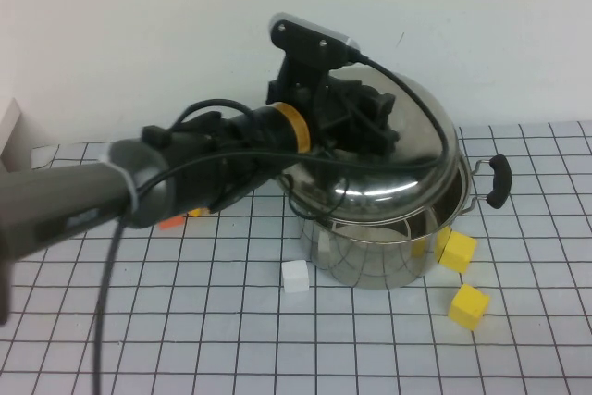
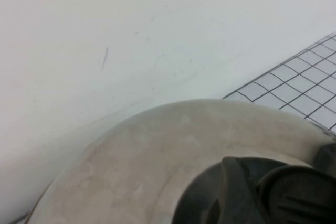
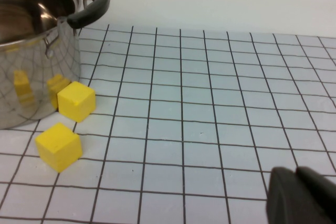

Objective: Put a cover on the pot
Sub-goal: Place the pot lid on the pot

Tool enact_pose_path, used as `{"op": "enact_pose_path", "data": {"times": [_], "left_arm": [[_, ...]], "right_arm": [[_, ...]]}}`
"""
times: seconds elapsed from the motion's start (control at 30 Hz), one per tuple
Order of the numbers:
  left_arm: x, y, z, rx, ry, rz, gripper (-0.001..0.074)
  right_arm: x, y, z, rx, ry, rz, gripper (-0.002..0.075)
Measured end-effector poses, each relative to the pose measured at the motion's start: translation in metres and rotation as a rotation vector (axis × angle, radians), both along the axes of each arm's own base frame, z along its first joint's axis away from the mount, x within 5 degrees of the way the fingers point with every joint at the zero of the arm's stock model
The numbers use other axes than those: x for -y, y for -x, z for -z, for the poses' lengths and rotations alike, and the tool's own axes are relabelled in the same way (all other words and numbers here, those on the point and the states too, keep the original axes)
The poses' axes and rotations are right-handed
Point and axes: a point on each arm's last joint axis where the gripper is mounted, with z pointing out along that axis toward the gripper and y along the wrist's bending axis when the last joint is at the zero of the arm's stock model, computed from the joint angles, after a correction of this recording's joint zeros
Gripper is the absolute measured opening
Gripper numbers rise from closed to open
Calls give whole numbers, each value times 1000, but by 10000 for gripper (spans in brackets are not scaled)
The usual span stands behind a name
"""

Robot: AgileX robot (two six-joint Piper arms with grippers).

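Note:
The pot (image 1: 370, 261) is a shiny steel pot with a black side handle (image 1: 499, 180), standing on the gridded table. My left gripper (image 1: 370, 122) is shut on the black knob (image 2: 299, 195) of the domed steel lid (image 1: 416, 159). It holds the lid tilted over the pot's opening, with the lid's low edge at the pot's rim and its far side raised. The lid's dome (image 2: 157, 150) fills the lower part of the left wrist view. My right gripper (image 3: 296, 195) is shut and empty, low over the table to the right of the pot (image 3: 26, 51). It is out of the high view.
Two yellow cubes (image 1: 457, 250) (image 1: 469, 305) lie right of the pot and also show in the right wrist view (image 3: 76, 101) (image 3: 58, 146). A white cube (image 1: 294, 276) lies at the pot's front left. An orange piece (image 1: 171, 222) lies under my left arm. A wall stands behind.

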Motion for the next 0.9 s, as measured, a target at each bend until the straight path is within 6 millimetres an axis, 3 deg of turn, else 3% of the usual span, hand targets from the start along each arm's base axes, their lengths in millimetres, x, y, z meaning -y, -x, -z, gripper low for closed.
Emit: {"op": "enact_pose_path", "data": {"times": [0.43,0.9], "left_arm": [[29,-19,40,-49,-49,53,321],[31,-22,45,-26,-106,66,321]], "right_arm": [[0,0,0,0,0,0,9],[0,0,0,0,0,0,9]]}}
